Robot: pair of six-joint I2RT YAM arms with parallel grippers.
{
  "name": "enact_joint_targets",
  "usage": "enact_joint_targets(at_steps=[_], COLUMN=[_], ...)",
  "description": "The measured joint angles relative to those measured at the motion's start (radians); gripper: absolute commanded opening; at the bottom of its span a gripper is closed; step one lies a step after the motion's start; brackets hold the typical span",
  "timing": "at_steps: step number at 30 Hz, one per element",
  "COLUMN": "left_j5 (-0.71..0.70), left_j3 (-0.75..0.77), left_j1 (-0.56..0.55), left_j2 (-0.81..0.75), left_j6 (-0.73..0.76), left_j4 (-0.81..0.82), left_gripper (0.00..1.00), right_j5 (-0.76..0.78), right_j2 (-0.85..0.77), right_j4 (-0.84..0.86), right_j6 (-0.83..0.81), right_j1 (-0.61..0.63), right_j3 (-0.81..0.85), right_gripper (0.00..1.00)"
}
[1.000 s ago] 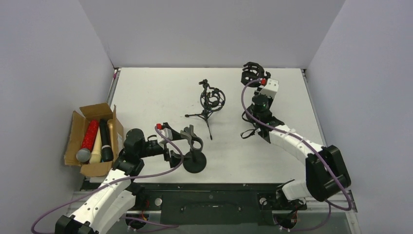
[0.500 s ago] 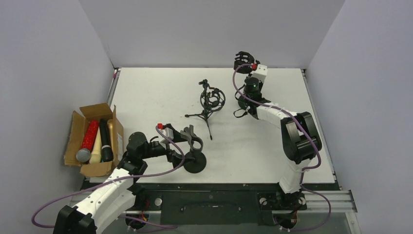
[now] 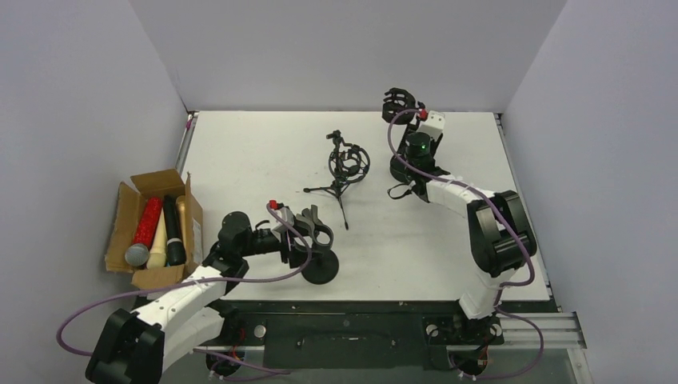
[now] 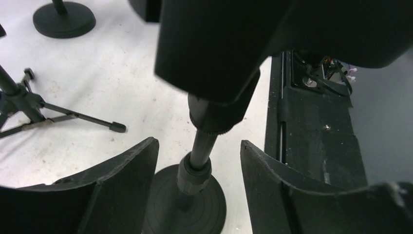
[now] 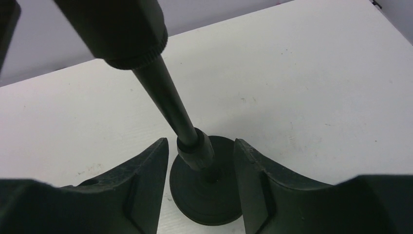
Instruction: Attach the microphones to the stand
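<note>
Microphones [image 3: 158, 236] half-hidden in box [image 3: 128, 206], stand [image 4: 196, 167] top cropped

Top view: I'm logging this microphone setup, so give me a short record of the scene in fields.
microphones: in the cardboard box, far left
tripod stand: centre, holding nothing
left gripper: open, astride the pole of the near round-base stand
right gripper: open, astride the pole of the far round-base stand
attached: none yet

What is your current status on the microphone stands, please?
Left claw open around pole of near stand. Right claw open around pole of far stand. Microphones in box, none mounted. Nothing blocking.
</note>
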Motion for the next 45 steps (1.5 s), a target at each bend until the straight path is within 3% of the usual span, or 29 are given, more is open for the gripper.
enact_joint_targets(at_steps=[3,7,8,17,25,39,45], left_j5=[0.004,0.007,0.014,0.032,0.027,-0.002,-0.046], left_j3=[0.02,0.049,0.055,0.088,0.229,0.497,0.625], left_j1=[-0.006,-0.012,-0.013,0.001,0.194,0.414,0.447], left_j2=[0.024,0.036,0.039,0.052,0.101,0.363,0.441], left_j6=[0.029,0.06,0.069,0.119,0.146,0.199,0.2], left_j4=[0.0,0.003,0.004,-0.035,-0.116,-0.206,-0.257], left_gripper=[0.43,0.02,0.0,0.0,0.0,0.0,0.0], right_j5=[-0.005,-0.005,-0.005,0.039,-0.032,-0.36,-0.454], right_j2=[-0.06,-0.174,-0.202,-0.497,-0.709,-0.496,-0.32], right_j4=[0.007,0.023,0.025,0.068,0.082,0.337,0.571], right_j6=[0.009,0.023,0.026,0.045,0.075,0.004,-0.009], right_j1=[0.004,0.016,0.022,0.149,0.233,0.276,0.289], right_j3=[-0.048,-0.13,-0.149,-0.433,-0.646,-0.655,-0.608], right_gripper=[0.61,0.65,0.65,0.67,0.71,0.76,0.76])
